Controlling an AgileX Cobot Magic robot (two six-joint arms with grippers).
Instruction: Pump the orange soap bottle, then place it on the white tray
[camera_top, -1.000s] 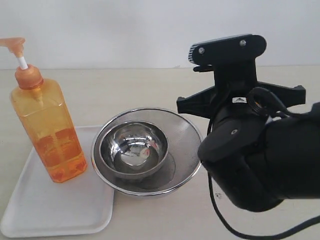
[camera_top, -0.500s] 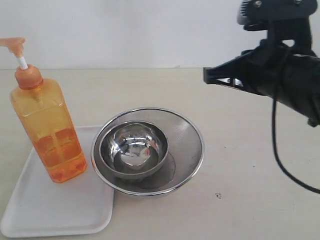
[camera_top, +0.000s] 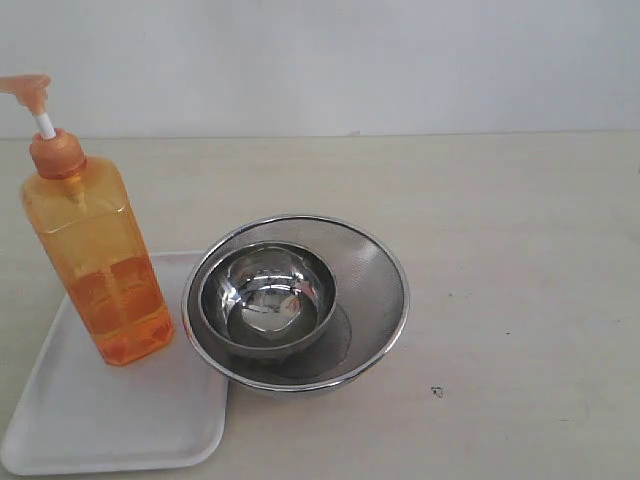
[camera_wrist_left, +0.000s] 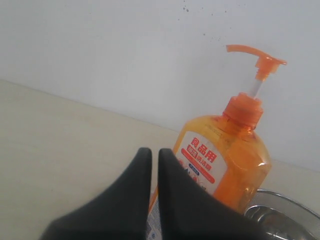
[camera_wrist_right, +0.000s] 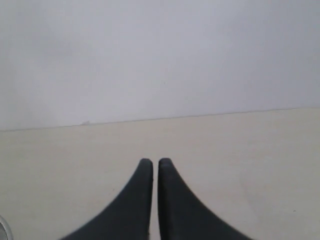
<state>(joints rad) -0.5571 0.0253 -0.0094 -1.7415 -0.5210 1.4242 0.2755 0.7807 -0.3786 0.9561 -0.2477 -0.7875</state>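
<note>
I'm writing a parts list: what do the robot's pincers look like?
The left pincer and right pincer each have two plain matte black fingers, broad at the base, curving to narrow rounded tips. No markings or cables show; the arms themselves are out of view.

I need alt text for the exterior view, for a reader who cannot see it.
A tall translucent orange plastic soap bottle with a pump head stands upright on a flat white rectangular plastic tray. To the right of it in the picture, a small shiny steel bowl sits inside a round steel mesh strainer on a pale beige table.
</note>
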